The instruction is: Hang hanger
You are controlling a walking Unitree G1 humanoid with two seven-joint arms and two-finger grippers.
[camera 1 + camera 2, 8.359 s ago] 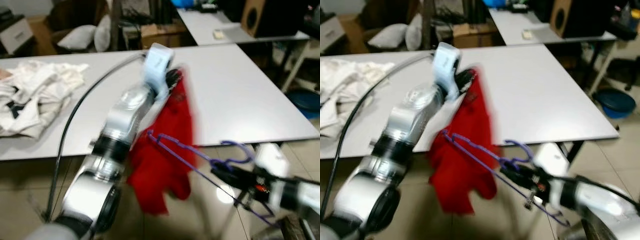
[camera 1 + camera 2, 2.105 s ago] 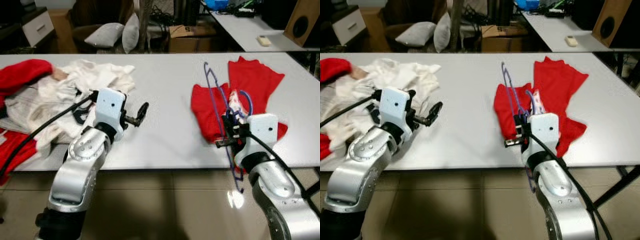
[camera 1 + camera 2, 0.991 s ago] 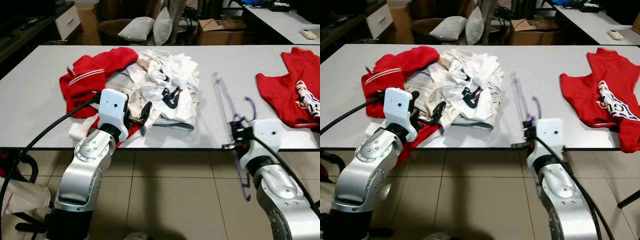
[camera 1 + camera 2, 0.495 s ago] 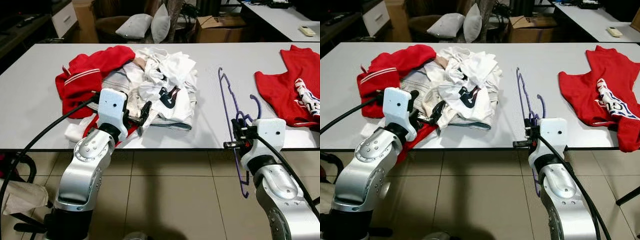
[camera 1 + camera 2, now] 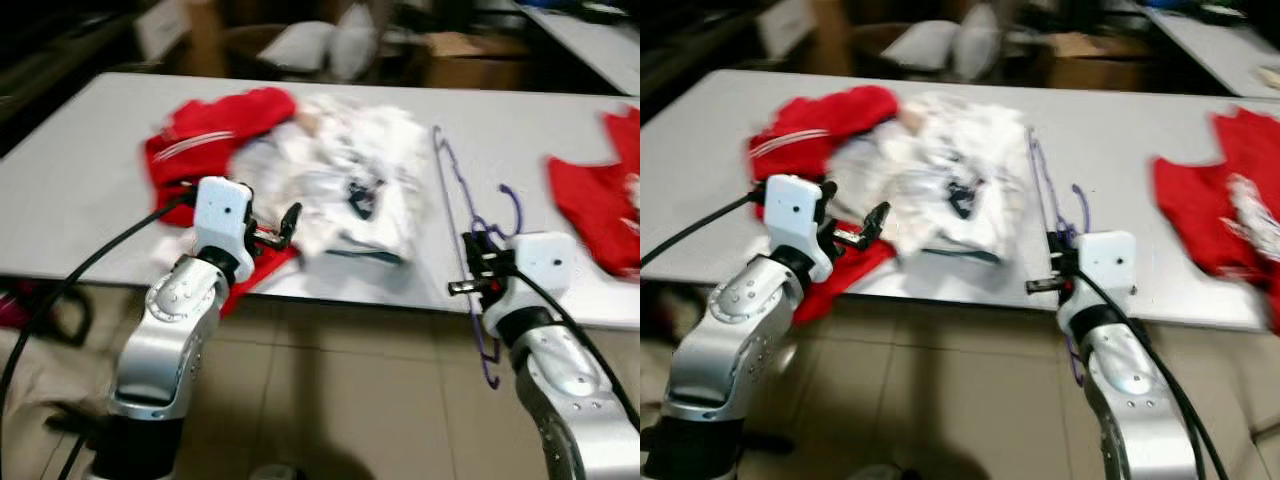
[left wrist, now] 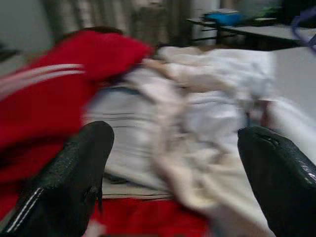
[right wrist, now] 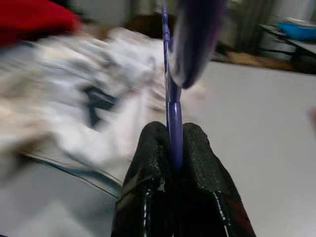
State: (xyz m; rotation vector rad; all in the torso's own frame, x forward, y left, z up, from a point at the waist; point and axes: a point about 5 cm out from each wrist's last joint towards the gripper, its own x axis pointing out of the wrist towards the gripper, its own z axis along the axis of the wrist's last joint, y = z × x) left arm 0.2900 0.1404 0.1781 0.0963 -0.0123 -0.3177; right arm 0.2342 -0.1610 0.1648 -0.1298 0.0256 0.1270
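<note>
White table (image 5: 90, 190) spans my view, with a heap of white clothes (image 5: 350, 180) and a red jacket (image 5: 215, 125) on it, and a red shirt (image 5: 595, 205) off to the right. I see my right gripper (image 7: 170, 148) clenched on the purple hanger (image 5: 455, 190), which stands at the table's near edge beside the heap. My left gripper (image 5: 285, 222) hovers by the clothes, fingers (image 6: 74, 173) spread wide, holding nothing.
</note>
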